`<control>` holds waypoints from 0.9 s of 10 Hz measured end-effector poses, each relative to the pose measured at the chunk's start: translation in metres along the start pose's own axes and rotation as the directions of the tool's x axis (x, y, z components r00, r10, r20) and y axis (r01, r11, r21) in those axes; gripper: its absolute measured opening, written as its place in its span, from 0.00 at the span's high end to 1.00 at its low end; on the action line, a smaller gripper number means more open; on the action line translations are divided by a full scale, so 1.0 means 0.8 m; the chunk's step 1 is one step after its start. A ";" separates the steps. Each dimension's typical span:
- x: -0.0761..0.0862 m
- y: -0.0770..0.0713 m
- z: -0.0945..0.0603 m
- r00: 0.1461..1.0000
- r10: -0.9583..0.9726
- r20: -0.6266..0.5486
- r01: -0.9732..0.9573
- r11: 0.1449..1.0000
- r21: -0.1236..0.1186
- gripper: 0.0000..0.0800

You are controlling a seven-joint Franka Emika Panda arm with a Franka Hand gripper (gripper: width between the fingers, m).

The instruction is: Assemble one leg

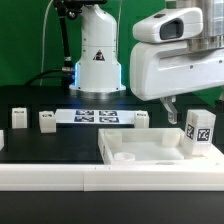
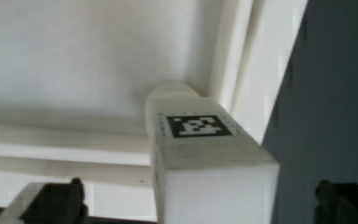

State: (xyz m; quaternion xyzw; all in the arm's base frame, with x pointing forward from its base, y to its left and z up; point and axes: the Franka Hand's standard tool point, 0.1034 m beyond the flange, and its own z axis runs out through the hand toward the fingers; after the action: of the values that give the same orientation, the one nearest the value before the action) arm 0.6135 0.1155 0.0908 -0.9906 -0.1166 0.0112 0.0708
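A leg (image 1: 200, 130), a small white block with a black-and-white tag, stands upright on the right corner of the large white panel (image 1: 140, 152). My gripper (image 1: 187, 108) hovers just above and around it. In the wrist view the leg (image 2: 202, 150) fills the middle with its tag facing the camera. It stands between my two dark fingertips (image 2: 57, 201), which are wide apart and do not touch it. The gripper (image 2: 202, 207) is open. The panel (image 2: 87, 70) lies behind the leg.
Three more small white legs stand on the black table: two at the exterior view's left (image 1: 18, 118) (image 1: 47, 120) and one nearer the middle (image 1: 142, 120). The marker board (image 1: 95, 116) lies in front of the robot base (image 1: 98, 60).
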 end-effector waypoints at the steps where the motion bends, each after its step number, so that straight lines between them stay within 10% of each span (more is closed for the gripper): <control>1: 0.000 0.000 0.000 1.000 0.000 0.000 0.000 1.000 0.000 0.19; 5: 0.000 0.000 0.000 1.000 0.000 0.000 0.000 1.000 0.000 0.23; 7: 0.000 0.000 0.000 1.000 0.000 0.000 0.000 1.000 0.000 0.64; 9: 0.000 0.000 0.000 1.000 0.006 0.000 -0.006 1.000 0.000 0.64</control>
State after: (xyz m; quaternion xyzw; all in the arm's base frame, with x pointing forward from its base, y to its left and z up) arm 0.6136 0.1152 0.0908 -0.9910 -0.1135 0.0112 0.0708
